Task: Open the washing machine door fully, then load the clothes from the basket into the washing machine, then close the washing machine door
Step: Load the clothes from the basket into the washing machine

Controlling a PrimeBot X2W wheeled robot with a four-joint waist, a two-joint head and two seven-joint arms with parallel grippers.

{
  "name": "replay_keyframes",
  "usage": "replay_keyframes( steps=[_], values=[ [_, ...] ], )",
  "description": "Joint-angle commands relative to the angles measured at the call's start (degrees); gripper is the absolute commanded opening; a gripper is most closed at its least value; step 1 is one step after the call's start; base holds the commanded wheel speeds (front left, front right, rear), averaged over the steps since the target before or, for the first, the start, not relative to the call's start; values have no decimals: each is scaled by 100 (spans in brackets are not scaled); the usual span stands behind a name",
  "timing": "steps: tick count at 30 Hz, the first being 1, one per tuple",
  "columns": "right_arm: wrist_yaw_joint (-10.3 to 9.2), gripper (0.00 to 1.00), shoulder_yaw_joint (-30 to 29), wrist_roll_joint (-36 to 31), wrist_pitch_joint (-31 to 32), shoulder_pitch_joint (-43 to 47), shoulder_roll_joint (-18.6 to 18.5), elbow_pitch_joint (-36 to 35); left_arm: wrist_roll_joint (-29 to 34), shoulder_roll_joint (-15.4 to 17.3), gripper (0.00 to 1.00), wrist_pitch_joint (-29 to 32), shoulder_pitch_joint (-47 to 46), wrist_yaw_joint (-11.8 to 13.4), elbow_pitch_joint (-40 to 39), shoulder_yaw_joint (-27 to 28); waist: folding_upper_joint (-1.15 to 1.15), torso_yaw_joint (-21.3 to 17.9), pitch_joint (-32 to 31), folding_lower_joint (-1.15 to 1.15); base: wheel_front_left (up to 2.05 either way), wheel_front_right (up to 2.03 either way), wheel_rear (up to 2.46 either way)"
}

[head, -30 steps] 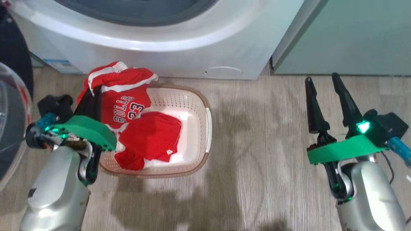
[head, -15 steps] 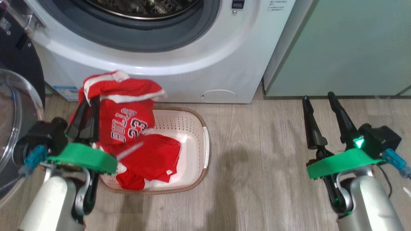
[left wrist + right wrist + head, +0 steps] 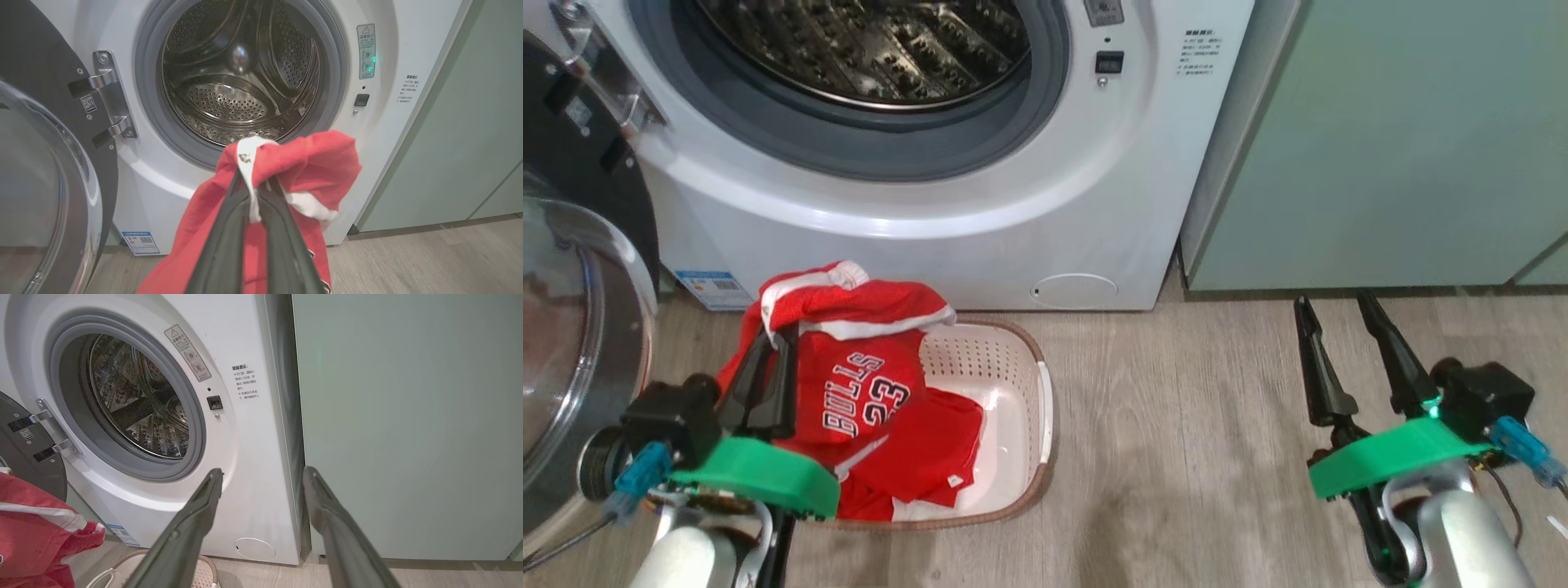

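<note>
The washing machine (image 3: 1013, 204) stands ahead, its steel drum (image 3: 241, 81) bare. The washing machine door (image 3: 572, 327) is swung open at the left, glass bowl facing me. My left gripper (image 3: 772, 343) is shut on the red clothes (image 3: 858, 384), pinching a white-trimmed fold (image 3: 310, 163) held up in front of the drum's mouth. The garment's lower part still trails into the basket (image 3: 1033, 384) on the floor below. Well to the right of the basket, my right gripper (image 3: 1333, 304) stands open with nothing between its fingers, pointing at the machine's right edge (image 3: 263, 473).
A pale green cabinet (image 3: 1380, 147) adjoins the machine's right side. Wood-look floor (image 3: 1176, 457) lies bare between the basket and my right arm. The door's metal hinge (image 3: 108, 94) is at the opening's left. The basket's corner (image 3: 206, 575) sits close under the machine's front.
The head view has tilted up, bringing the drum into sight. My left gripper stays shut on the clothes, drawing them a little further out of the basket. The right gripper is unchanged.
</note>
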Motion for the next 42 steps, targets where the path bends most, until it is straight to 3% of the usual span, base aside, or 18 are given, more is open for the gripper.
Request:
replay_keyframes(
  steps=[1,27,42],
  values=[
    [0,100,83,-52,29,7,5,-206,34,108,0,3,-117,82,-229,221,0,14,-108,1,0,0,0],
    [0,100,-23,5,92,172,5,-319,-1,113,0,-65,-26,208,-77,191,0,42,-289,1,0,0,0],
    [0,100,14,-5,91,47,5,-457,-74,124,0,-62,-331,223,-38,232,0,10,38,1,0,0,0]
  ],
)
